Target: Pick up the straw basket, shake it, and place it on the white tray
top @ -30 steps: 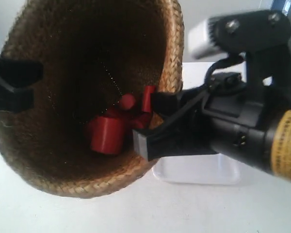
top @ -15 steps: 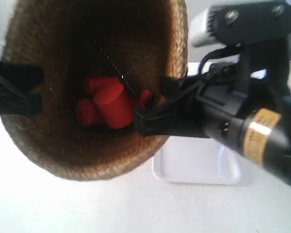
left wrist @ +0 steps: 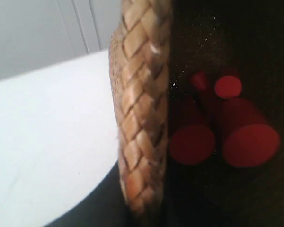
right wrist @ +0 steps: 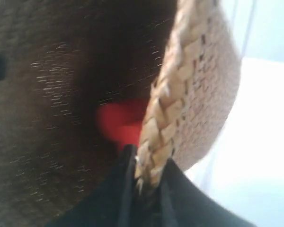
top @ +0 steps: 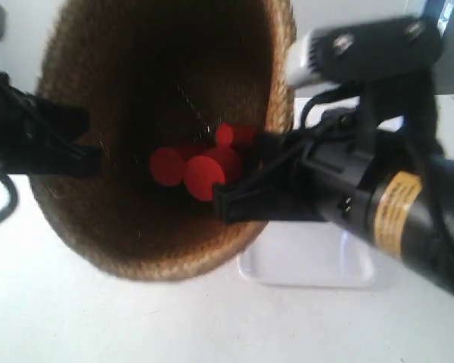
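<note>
Two grippers matter here. The right gripper (right wrist: 143, 189) pinches the braided rim of the straw basket (right wrist: 191, 109), jaws narrow. The left gripper pinches the rim too, on the other side. The basket is held tilted, mouth toward the exterior camera. The white tray (top: 310, 266) lies on the table (top: 98, 325) at the basket's 5 o'clock, under the arm at the exterior view's right.

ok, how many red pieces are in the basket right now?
4 red pieces visible, clustered at the bottom of the straw basket: two larger faces side by side, two smaller close beside them. Others may be hidden behind; the views are blurry.
</note>
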Controlling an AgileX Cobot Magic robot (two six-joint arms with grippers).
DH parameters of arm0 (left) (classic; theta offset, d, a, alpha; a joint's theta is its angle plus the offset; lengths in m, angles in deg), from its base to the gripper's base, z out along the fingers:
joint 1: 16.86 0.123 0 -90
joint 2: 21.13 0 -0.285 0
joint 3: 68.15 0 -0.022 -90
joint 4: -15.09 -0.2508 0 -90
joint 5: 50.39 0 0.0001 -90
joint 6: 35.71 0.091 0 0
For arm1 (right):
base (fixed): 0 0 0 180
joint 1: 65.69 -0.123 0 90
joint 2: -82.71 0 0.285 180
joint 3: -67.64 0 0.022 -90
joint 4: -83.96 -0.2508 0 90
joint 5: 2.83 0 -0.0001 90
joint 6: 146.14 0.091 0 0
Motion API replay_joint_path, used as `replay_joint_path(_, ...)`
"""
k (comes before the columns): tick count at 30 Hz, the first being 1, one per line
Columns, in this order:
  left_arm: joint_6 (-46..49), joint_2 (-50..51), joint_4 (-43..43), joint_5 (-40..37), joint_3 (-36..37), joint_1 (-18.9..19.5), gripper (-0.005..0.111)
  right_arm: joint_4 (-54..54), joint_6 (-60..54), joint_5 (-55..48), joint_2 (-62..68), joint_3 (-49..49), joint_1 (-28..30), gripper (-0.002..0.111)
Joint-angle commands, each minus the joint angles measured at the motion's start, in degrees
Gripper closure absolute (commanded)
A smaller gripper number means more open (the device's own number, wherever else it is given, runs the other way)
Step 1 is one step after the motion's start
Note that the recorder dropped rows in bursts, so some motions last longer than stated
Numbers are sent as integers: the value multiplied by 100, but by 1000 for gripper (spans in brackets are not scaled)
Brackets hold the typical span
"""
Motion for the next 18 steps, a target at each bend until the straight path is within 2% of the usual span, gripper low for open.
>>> replay_joint_path(1, 488, -667, 2, 610, -195, -349, 107, 3, -519, 1537, -713, 254, -263, 108)
replay_joint_path(3, 480, -621, -541, -43, -113, -259, 107, 15, -658, 438, -761, 154, -292, 108)
replay_joint_path(5, -126, -224, -657, -265, 79, 59, 107, 197, -610, -675, -447, -122, -101, 108)
replay_joint_path(7, -317, -154, -283, 243, 112, 199, 107, 5, -659, -379, -224, -282, 111, 108)
replay_joint_path(8, -230, -297, -214, 798, 82, 139, 107, -367, -757, -71, -296, -222, 110, 108)
replay_joint_path(10, -69, -756, -268, 1380, -101, -3, 107, -675, -918, 1050, -814, -37, -44, 108)
replay_joint_path(11, 65, -960, -325, 1164, -216, -54, 107, -571, -918, 1261, -1046, 46, -103, 108)
replay_joint_path(12, 281, -1079, -370, 573, -262, -83, 107, -404, -918, 1160, -1168, 72, -127, 108)
replay_joint_path(14, 289, -867, -370, -362, -98, -6, 107, -184, -904, 246, -1061, -54, -121, 108)
replay_joint_path(15, 221, -635, -408, -411, 72, 81, 107, 86, -770, -368, -794, -222, -16, 108)
replay_joint_path(16, 208, -483, -396, -231, 191, 155, 107, 183, -734, -476, -601, -314, 81, 108)
replay_joint_path(18, 208, -417, -31, 442, 264, 165, 107, -111, -818, -95, -384, -277, 187, 108)
